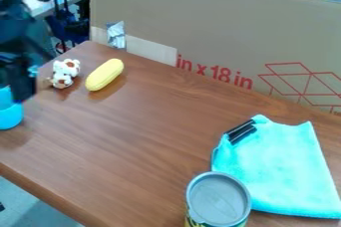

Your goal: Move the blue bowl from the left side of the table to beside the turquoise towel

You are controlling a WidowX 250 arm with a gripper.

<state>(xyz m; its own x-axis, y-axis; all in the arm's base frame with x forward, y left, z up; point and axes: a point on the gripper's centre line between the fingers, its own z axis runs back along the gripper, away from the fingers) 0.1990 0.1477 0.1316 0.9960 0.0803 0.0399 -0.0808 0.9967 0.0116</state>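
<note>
The claw (24,84) is at the left, beside the blue object (9,115); its opening and its hold, I cannot tell. Behind the surface (133,141), the cardboard (220,27) carries red print (214,71).

Counting along the tabletop (126,141) now: one spotted toy (65,73), just the one! Ticking off one yellow oblong thing (104,74), and one blue object (10,116) too. Rolling on, with one turquoise cloth (283,169), then a pair, yes, two black strips (244,133). Adding one metal can (218,202), one cardboard sheet (220,27) and one crumpled silvery piece (116,35), single again.
</note>
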